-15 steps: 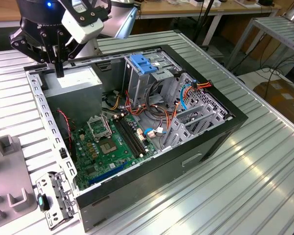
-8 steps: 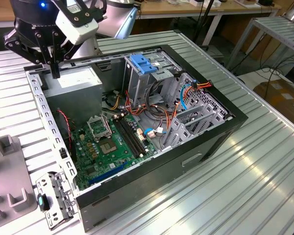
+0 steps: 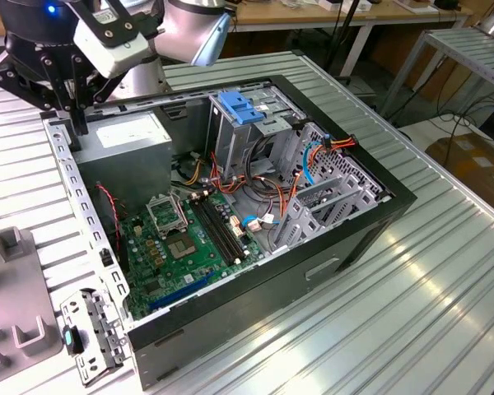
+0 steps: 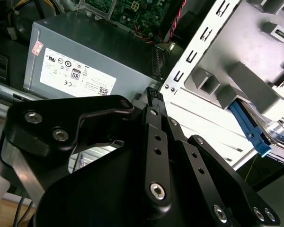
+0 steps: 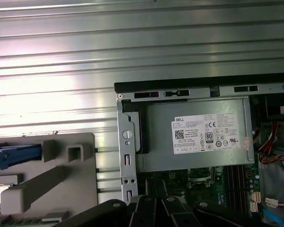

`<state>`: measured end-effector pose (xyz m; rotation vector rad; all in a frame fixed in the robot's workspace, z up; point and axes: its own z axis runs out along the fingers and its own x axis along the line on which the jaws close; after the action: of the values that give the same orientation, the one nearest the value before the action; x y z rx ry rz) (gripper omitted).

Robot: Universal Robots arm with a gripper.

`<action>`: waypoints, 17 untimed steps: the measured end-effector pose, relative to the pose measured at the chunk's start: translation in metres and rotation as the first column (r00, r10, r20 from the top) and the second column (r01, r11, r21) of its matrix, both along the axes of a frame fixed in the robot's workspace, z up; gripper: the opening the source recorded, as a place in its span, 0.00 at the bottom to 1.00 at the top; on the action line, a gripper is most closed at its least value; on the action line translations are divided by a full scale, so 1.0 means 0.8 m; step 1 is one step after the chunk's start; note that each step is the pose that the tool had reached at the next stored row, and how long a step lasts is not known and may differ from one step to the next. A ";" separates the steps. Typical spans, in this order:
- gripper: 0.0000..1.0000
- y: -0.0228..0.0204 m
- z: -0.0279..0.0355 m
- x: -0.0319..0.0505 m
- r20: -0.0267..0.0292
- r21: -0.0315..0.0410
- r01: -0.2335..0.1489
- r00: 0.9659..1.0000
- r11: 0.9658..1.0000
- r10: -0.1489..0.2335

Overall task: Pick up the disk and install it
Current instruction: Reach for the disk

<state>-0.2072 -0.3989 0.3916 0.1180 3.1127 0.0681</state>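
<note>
**Pincer Poised at Case Corner, Disk Waits on Its Holder**

Your pincer (image 3: 74, 123) hangs with its jaws drawn narrow and nothing between them. In the exterior view it is at the 10 o'clock corner of the open case (image 3: 313, 271), near the grey power supply (image 3: 123, 136). By my reading the pick-up is the step in hand and is not yet made. The disk (image 5: 14, 156), its blue frame (image 4: 248, 124) showing in both wrist views, lies on the grey holder (image 3: 8, 284). That holder sits on the bench (image 3: 428, 313) at about 8 o'clock from the case, just outside the perforated rear panel (image 3: 76, 193). A grasp would call for wider jaws and a path over that panel, which stands between. Farther in, at 12 o'clock, a blue bracket (image 3: 239, 107) tops the drive cage. The orange and blue cables (image 3: 313, 160) strung beside it look a likely snag when the disk is installed.
</note>
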 end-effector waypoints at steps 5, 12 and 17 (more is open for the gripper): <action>0.11 0.0000 -0.0003 -0.010 0.000 0.000 0.000 1.000 1.000 0.000; 0.11 0.0000 -0.0007 -0.020 0.000 0.000 0.000 1.000 1.000 0.000; 0.11 0.0000 -0.0009 -0.031 0.000 0.000 0.000 1.000 1.000 0.000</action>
<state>-0.2324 -0.3989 0.3908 0.1180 3.1130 0.0682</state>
